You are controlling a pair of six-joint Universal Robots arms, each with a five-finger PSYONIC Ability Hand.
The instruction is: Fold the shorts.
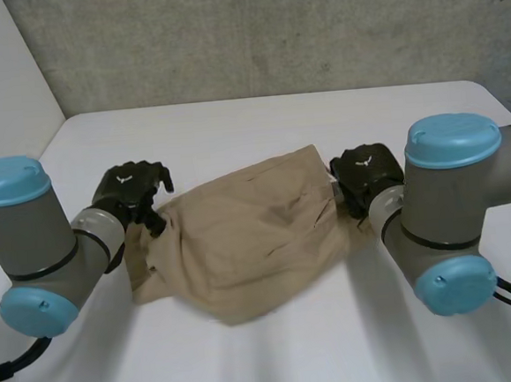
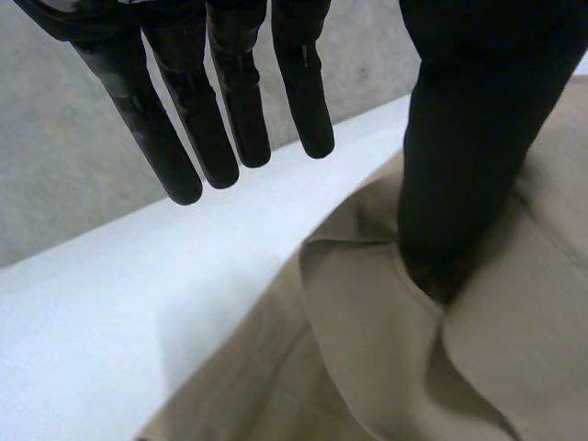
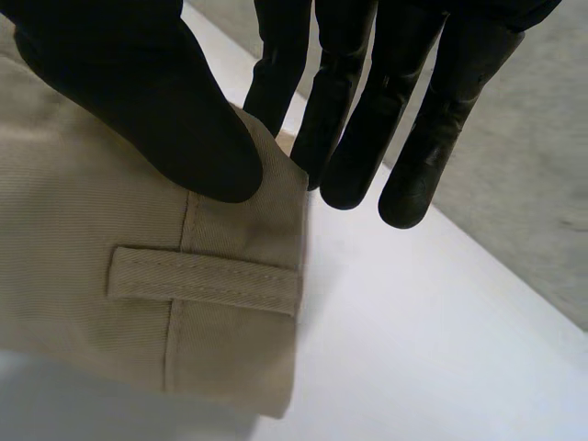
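The left arm (image 1: 32, 248) reaches in from the near left, and the left hand (image 1: 131, 186) sits at the left end of the shorts (image 1: 241, 232). In its wrist view its fingers (image 2: 188, 138) are straight and spread, hanging over the bare white table (image 1: 259, 120) and clear of the cloth. Its thumb (image 2: 459, 156) points down with its tip sunk in a fold of the fabric. This hand is wide and grips nothing.

The tan shorts lie rumpled at mid-table between the 2 hands. Their long axis runs left to right across the table, with the right end a little farther back than the left. The waistband end points right.

The right hand (image 1: 365, 175) is at that end, on the bent right arm (image 1: 451, 202). In its wrist view the thumb (image 3: 156, 101) presses on top of the waistband corner, just beside a belt loop (image 3: 207, 280). The straight fingers (image 3: 354, 119) pass behind the cloth's edge, so the corner is pinched between thumb and fingers.
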